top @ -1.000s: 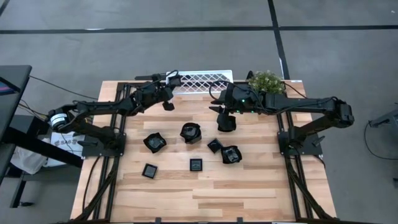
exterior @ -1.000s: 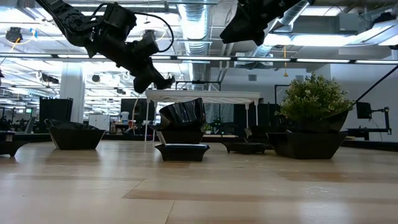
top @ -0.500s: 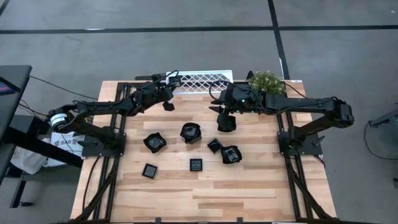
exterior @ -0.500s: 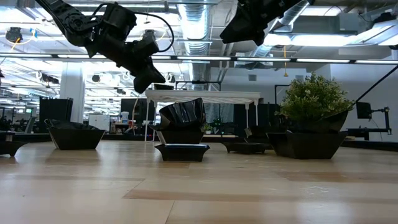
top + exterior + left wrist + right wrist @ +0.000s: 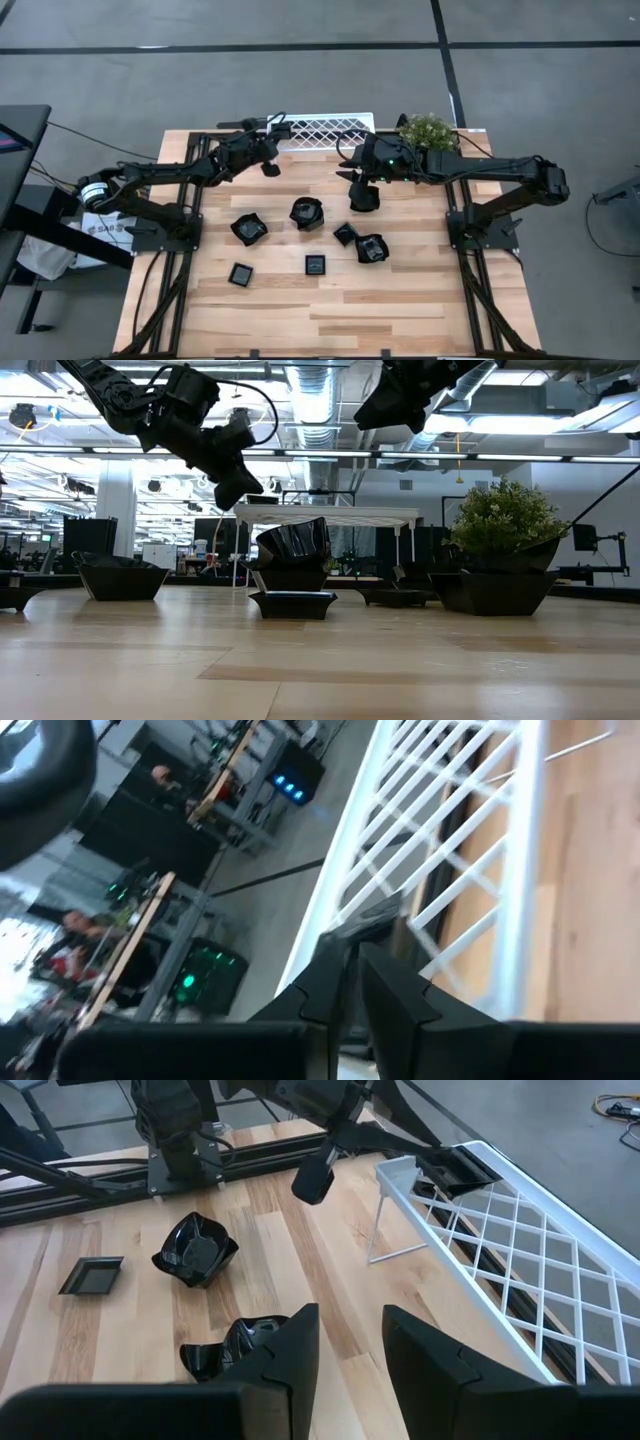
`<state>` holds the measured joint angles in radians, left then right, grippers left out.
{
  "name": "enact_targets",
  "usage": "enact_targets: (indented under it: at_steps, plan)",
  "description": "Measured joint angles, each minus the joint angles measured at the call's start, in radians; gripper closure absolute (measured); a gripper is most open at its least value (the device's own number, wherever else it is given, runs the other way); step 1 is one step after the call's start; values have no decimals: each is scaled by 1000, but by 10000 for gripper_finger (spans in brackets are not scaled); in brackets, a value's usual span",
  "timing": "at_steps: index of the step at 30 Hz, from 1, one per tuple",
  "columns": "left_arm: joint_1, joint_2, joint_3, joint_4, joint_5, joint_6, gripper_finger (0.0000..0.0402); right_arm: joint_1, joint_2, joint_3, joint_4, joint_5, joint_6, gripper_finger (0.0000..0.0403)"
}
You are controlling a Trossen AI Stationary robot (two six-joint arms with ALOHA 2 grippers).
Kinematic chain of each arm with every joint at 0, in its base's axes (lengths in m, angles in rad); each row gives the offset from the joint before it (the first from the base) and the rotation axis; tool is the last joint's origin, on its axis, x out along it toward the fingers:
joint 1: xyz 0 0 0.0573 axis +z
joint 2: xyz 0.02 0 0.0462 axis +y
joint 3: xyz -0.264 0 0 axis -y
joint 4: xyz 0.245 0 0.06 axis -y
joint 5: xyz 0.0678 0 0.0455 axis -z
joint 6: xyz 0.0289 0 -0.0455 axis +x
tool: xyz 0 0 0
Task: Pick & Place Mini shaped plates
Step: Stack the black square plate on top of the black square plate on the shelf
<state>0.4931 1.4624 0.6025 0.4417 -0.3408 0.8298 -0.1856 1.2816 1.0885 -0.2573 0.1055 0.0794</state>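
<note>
Both grippers hover near the white rack [image 5: 322, 130].
Left gripper [image 5: 270, 168] fingers nearly closed, empty; right gripper [image 5: 362, 197] fingers parted, empty, above the mini shaped plates [image 5: 308, 214].

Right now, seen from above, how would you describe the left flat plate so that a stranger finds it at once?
Start at the wooden table with the white rack at its far edge; black plates cluster in the middle. Go to the cluster's front left corner. That plate is a flat square with a greyish centre; a flat twin lies to its right.
</note>
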Motion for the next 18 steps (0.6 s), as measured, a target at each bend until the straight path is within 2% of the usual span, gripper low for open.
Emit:
enact_targets:
  at_steps: [4, 12, 18]
  plan:
    - [-8, -1, 0, 0, -43, -24, 362, 0, 0, 0, -2, 0, 0, 294]
    - [-91, -29, 0, -35, -40, -35, 362, 2, 0, 0, -43, 0, 0, 294]
    - [-81, -29, 0, -109, -43, -23, 362, 2, 0, 0, -42, 0, 0, 294]
